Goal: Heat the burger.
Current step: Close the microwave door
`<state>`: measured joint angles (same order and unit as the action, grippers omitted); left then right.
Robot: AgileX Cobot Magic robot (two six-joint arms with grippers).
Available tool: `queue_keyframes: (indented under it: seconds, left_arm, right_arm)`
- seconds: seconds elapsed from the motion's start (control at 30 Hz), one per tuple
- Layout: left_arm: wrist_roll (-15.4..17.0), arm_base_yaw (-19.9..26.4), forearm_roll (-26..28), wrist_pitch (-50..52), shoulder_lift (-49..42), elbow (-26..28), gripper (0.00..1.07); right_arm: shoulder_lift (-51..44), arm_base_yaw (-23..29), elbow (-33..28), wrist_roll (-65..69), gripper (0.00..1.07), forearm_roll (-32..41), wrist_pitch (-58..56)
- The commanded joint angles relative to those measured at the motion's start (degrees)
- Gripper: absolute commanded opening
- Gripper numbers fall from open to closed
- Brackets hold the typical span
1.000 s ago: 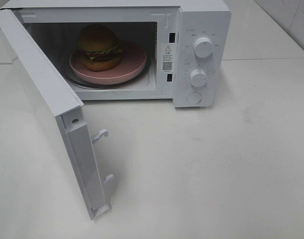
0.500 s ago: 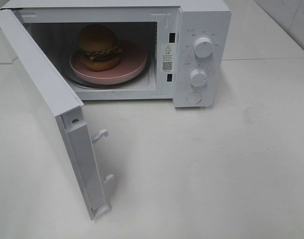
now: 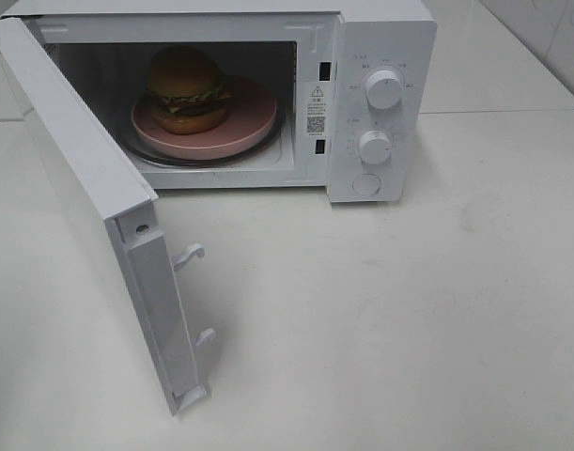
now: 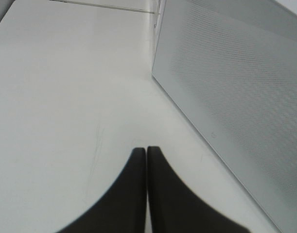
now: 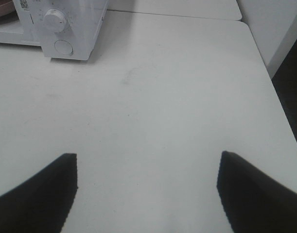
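The burger (image 3: 185, 89), with a golden-brown bun, lettuce and a dark patty, sits on a pink plate (image 3: 244, 122) inside the open white microwave (image 3: 380, 28). The microwave door (image 3: 89, 188) stands swung out to the left. Neither gripper shows in the exterior high view. In the left wrist view my left gripper (image 4: 147, 150) is shut and empty over the table, with the outer face of the door (image 4: 235, 97) just beside it. In the right wrist view my right gripper (image 5: 147, 162) is open and empty over the table, well away from the microwave's knob panel (image 5: 56, 22).
Two knobs (image 3: 384, 89) and a round button (image 3: 365, 184) are on the microwave's right panel. Two latch hooks (image 3: 189, 254) stick out of the door's edge. The white table (image 3: 409, 310) ends at an edge on the right in the right wrist view (image 5: 265, 63).
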<state>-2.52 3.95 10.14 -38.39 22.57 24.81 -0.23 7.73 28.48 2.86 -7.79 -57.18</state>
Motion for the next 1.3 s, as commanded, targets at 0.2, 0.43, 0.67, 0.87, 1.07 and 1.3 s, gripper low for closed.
queue_keyframes:
  seconds: [0.2,0.43,0.67,0.87,1.07,1.3]
  left_arm:
    - [-5.44,-0.06,1.83,22.4,6.47,-7.79,0.0]
    - [-6.88,-0.06,1.72,36.9,12.09,-10.83,0.0]
    - [-6.65,-0.06,-1.49,53.34,21.83,-10.83,0.0]
    - [0.0,-0.06,-10.14,63.77,29.74,-10.83,0.0]
    - [12.78,-0.06,-24.92,70.47,38.1,-10.83,0.0]
    - [21.89,-0.06,-40.05,83.59,47.1,-10.83,0.0]
  right_arm:
    - [-1.55,-0.34,-0.17,0.34,0.76,0.0,0.17]
    - [-1.55,-0.34,-0.17,0.34,0.76,0.0,0.17]
    - [-1.55,-0.34,-0.17,0.34,0.76,0.0,0.17]
    - [-1.55,-0.34,-0.17,0.34,0.76,0.0,0.17]
    - [-1.55,-0.34,-0.17,0.34,0.76,0.0,0.17]
    - [-1.55,-0.34,-0.17,0.34,0.76,0.0,0.17]
